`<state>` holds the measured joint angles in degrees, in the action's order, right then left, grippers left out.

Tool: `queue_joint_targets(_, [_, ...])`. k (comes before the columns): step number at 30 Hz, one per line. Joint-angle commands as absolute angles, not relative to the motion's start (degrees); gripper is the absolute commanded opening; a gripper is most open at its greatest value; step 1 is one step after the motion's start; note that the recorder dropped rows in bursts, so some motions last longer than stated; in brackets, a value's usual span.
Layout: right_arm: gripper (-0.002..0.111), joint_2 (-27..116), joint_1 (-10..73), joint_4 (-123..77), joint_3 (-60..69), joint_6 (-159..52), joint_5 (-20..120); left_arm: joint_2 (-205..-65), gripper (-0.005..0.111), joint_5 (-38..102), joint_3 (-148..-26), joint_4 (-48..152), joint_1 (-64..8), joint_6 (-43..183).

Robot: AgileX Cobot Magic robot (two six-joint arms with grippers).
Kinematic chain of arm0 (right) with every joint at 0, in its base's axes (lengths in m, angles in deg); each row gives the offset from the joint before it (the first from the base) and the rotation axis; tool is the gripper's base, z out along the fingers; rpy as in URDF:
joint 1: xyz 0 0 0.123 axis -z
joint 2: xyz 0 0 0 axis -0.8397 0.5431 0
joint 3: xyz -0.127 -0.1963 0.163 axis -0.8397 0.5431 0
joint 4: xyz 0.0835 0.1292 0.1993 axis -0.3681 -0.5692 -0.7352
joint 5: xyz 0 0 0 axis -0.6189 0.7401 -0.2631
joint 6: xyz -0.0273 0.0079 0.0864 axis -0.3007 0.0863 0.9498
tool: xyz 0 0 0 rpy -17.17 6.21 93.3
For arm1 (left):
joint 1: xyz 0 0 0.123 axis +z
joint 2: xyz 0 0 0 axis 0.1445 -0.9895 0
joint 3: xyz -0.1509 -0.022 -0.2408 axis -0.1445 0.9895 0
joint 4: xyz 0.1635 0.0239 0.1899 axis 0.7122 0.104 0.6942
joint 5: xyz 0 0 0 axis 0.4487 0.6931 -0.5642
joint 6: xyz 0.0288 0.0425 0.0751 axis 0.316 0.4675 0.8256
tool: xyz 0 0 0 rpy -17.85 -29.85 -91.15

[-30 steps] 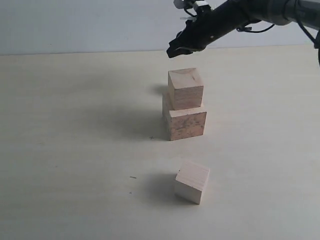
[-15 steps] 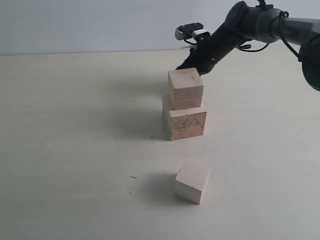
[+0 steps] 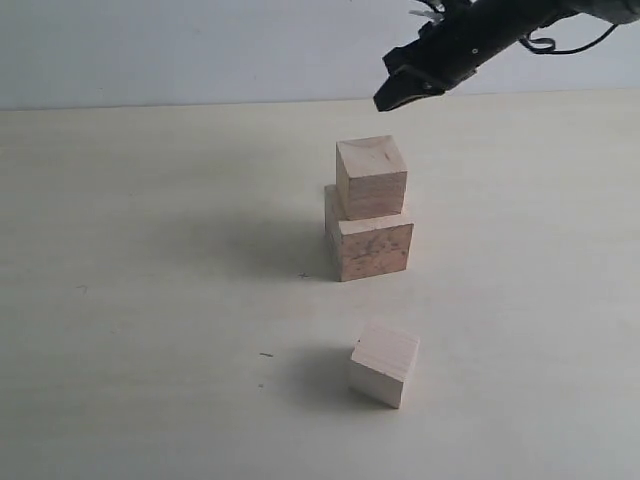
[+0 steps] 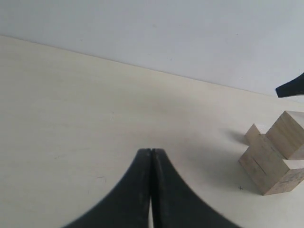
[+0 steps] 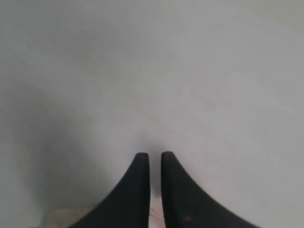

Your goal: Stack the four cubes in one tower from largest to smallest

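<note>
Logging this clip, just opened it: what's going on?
The right gripper hovers high beside the two-cube stack, fingers nearly together, holding nothing. A mid-sized cube sits on the largest cube. A paler cube lies loose in front, and the left wrist view shows a small cube behind the stack. The left gripper is shut and empty.

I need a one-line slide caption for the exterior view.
Tower of two cubes, a third cube loose on the table in front, right gripper hovering higher up.

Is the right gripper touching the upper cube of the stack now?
Apart. Exterior view: the right gripper hangs above the upper cube, table showing between them.
</note>
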<state>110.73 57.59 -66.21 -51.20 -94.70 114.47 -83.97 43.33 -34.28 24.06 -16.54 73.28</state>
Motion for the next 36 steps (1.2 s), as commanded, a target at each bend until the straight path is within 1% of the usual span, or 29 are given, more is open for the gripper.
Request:
queue_joint_targets(1, [0.006, 114.1, 55.8, -72.6, -51.5, -99.4, 116.7, -83.6, 0.000, 43.5, -34.1, 23.8, -16.8, 72.9])
queue_joint_targets(8, [0.006, 118.7, 55.5, -72.8, -51.5, -97.6, 119.7, -83.6, 0.000, 43.6, -34.1, 23.8, -16.8, 72.9])
queue_joint_targets(10, [0.006, 118.8, 55.9, -68.6, -51.5, -95.9, 120.4, -83.6, 0.000, 43.6, -34.1, 23.8, -16.8, 72.9])
queue_joint_targets(13, [0.006, 118.8, 57.5, -62.9, -51.6, -89.8, 120.4, -83.6, 0.000, 43.6, -34.1, 23.8, -16.8, 72.9])
queue_joint_targets(17, [0.006, 118.5, 61.0, -62.3, -51.6, -85.3, 120.4, -83.6, 0.000, 43.6, -34.1, 23.8, -16.8, 72.9])
queue_joint_targets(21, [0.006, 115.6, 64.1, -53.6, -51.4, -77.2, 120.4, -83.6, 0.000, 43.6, -34.1, 23.8, -16.8, 72.9])
queue_joint_targets(26, [0.006, 109.4, 65.5, -60.4, -51.4, -78.8, 120.4, -83.6, 0.000, 43.6, -34.1, 24.0, -16.8, 72.9])
queue_joint_targets(29, [0.006, 106.0, 65.5, -56.5, -51.3, -76.6, 120.4, -83.6, 0.000, 43.6, -34.1, 25.5, -16.8, 73.1])
queue_joint_targets(32, [0.006, 102.4, 65.9, -49.9, -46.9, -70.8, 120.4, -83.6, 0.000, 43.6, -34.1, 30.5, -16.8, 73.0])
queue_joint_targets(36, [0.005, 94.5, 66.2, -54.4, -29.8, -75.6, 120.4, -83.6, 0.000, 43.6, -34.1, 31.9, -16.8, 73.0])
